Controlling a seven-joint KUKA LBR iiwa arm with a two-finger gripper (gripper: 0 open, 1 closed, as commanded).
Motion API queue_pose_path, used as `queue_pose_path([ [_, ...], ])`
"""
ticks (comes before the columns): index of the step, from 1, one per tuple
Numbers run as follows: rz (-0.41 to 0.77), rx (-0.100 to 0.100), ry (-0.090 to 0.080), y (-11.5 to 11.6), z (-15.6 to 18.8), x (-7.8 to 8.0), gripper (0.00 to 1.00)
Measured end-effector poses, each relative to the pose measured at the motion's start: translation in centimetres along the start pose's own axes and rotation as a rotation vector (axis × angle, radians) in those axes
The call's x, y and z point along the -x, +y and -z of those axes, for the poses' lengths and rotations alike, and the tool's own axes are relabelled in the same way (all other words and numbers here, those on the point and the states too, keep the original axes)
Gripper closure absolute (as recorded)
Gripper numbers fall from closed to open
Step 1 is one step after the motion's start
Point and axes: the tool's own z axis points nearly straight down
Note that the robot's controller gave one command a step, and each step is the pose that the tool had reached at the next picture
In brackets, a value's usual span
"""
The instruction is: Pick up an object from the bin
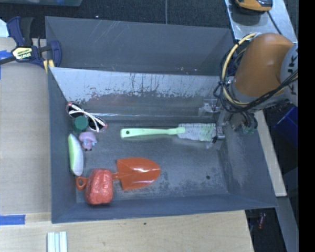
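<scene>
Claw (pixel 218 133) hanging at 3 o'clock in bin (pixel 147 51), beside bristle end of pale green brush (pixel 163 133); grip state: cannot tell. Rec: centring on brush neck, steering clear of wall.

In the bin (pixel 147 51) we find the brush (pixel 157 133) lying crosswise in the middle, handle to the left, head to the right, just beside the gripper (pixel 219 135) near the right wall. Below it in the view lies the scoop (pixel 139 172), its handle against a lump (pixel 100 187) in the lower left corner. A tube (pixel 75 154) lies along the left wall, sunglasses (pixel 86 117) above it, and a small toy (pixel 87 139) between them.
</scene>
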Motion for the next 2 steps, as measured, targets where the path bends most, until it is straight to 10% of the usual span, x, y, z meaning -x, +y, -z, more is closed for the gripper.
queue_pose_path([
  [2,-0.068,-0.001,-0.013,-2.8,-1.1,2.1,0.00],
])
